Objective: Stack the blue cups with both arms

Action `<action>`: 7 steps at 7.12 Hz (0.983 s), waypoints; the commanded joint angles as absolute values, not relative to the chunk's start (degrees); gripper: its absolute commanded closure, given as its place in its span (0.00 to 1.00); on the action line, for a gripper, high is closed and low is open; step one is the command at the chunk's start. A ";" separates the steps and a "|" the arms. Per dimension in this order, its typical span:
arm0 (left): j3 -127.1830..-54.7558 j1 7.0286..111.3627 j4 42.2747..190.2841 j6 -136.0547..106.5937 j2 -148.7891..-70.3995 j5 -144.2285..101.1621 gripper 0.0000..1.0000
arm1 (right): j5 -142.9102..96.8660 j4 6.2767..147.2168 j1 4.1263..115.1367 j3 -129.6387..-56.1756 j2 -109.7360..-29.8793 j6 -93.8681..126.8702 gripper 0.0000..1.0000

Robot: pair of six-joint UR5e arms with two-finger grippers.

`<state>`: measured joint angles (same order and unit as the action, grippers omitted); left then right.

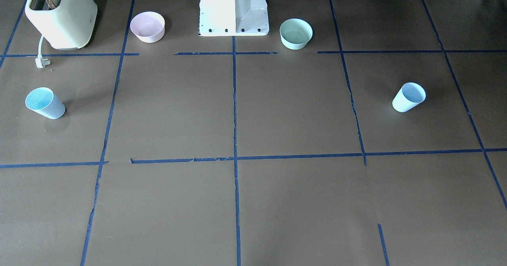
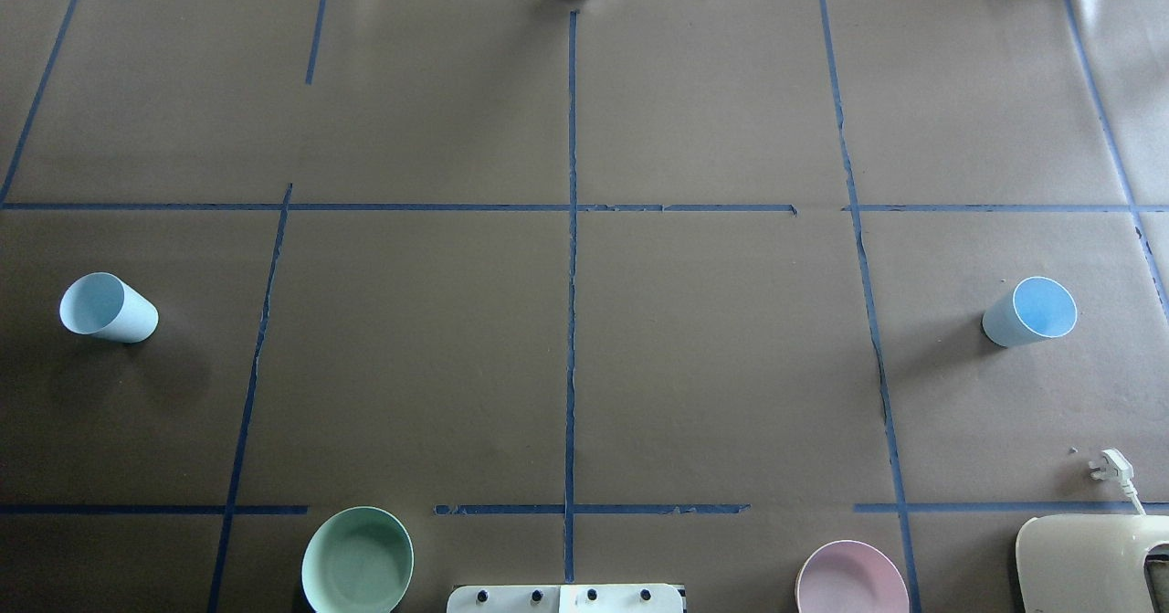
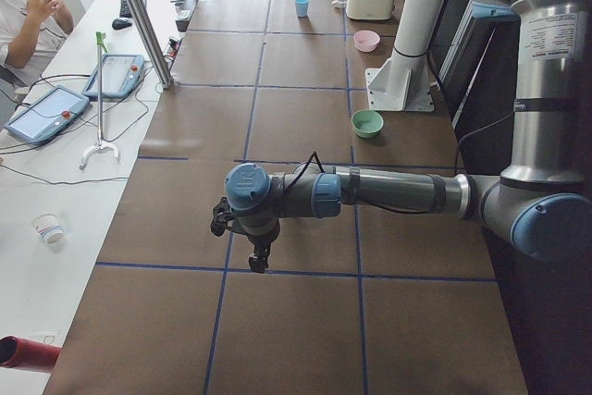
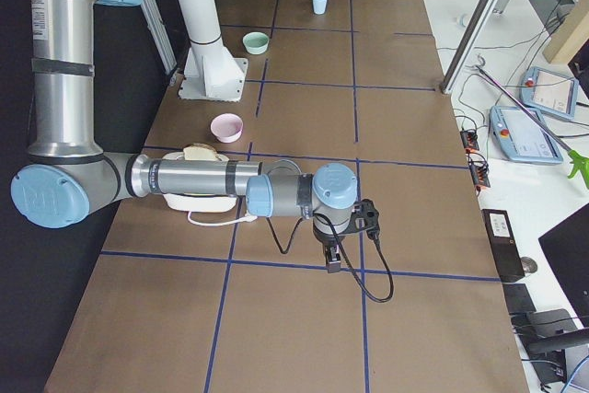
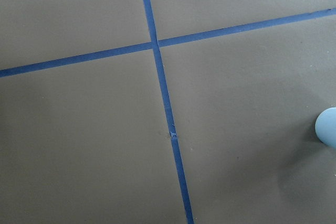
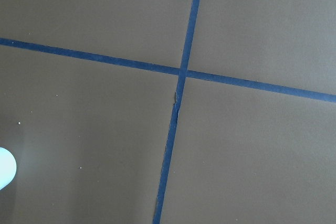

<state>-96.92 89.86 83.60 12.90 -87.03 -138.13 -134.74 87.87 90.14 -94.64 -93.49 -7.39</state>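
Two light-blue cups stand upright on the brown table, far apart. One cup (image 1: 44,102) (image 2: 1032,311) is on my right side; it also shows far off in the exterior left view (image 3: 302,6). The other cup (image 1: 408,96) (image 2: 108,308) (image 4: 319,2) is on my left side. A cup's edge shows in the left wrist view (image 5: 328,127) and in the right wrist view (image 6: 5,167). My left gripper (image 3: 254,256) and my right gripper (image 4: 331,260) hang above the table and show only in the side views, so I cannot tell whether they are open or shut.
A pink bowl (image 1: 147,26) and a mint-green bowl (image 1: 296,33) flank the white pedestal (image 1: 233,8). A cream toaster (image 1: 61,14) with its loose plug (image 1: 41,62) stands at my right rear. An operator (image 3: 28,6) sits beyond the table.
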 commanded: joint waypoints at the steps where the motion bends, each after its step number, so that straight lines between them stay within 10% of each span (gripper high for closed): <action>1: -97.73 89.91 83.15 12.40 -86.40 -135.46 0.00 | -134.74 87.54 90.17 -94.92 -93.86 -7.47 0.00; 7: -97.11 90.00 83.58 10.11 -86.31 -135.26 0.00 | -137.02 80.12 89.91 -95.19 -98.24 -7.12 0.00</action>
<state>-96.81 90.00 83.33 10.07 -86.39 -135.39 -136.47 84.55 90.02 -95.19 -96.17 -7.30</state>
